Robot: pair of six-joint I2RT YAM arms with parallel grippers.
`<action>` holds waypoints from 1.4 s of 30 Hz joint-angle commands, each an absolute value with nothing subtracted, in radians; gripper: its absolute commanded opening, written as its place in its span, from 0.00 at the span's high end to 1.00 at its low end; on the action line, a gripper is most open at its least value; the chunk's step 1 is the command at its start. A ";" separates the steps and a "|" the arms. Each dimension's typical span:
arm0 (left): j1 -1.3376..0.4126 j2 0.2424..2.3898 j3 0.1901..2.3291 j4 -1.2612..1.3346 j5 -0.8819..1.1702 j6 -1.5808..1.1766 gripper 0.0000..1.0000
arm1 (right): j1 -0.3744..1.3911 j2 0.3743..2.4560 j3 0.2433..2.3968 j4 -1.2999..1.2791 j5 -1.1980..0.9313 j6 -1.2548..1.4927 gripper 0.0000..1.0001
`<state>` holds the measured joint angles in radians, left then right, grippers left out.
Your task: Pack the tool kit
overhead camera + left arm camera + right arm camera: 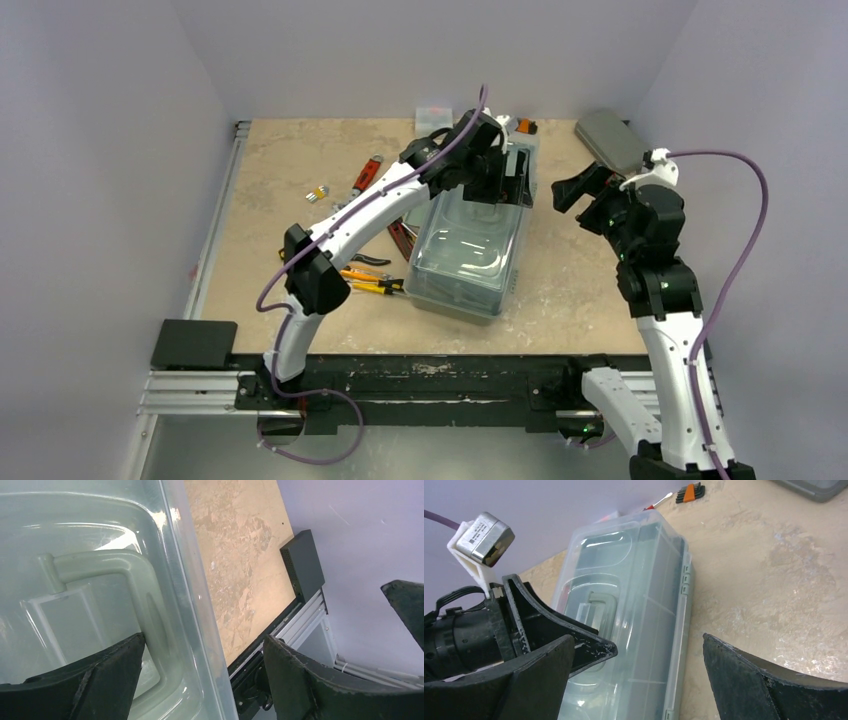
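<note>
Sage-green toolbox (465,250) sits mid-table with its translucent lid (624,565) down and its handle (100,572) lying flat. Yellow-handled tools (365,283) and a red screwdriver (366,175) lie on the table (290,150) left of the box, not yet packed.

Left gripper (202,645) reaches over the far end with fingers spread wide, one over the lid and one outside, straddling the lid's long edge. Cannot tell whether it touches. Likely placed to pinch the rim and lift, since nothing goes in while the lid is down.

Right gripper (638,642) hangs beside the box's right flank, jaws wide apart and holding nothing, probably staged to steady the box. Risk: the box shifts if the latches resist.
</note>
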<state>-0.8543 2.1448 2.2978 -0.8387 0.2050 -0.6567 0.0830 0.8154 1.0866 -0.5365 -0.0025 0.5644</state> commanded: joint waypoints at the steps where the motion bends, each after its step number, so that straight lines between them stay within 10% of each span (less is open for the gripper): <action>1: -0.854 2.199 2.336 -0.902 0.235 -0.649 0.16 | 0.081 0.804 1.116 -0.543 0.053 0.579 0.02; 15: -0.753 2.062 1.862 -0.149 0.738 -1.056 0.20 | 0.074 0.917 1.107 -0.497 -0.209 0.595 0.19; 22: -0.720 2.019 1.759 0.056 0.768 -1.161 0.21 | 0.070 0.886 1.007 -0.342 -0.276 0.723 0.38; 42: -0.700 1.936 1.661 0.206 0.768 -1.228 0.22 | 0.074 1.047 0.847 -0.025 -0.475 0.897 0.53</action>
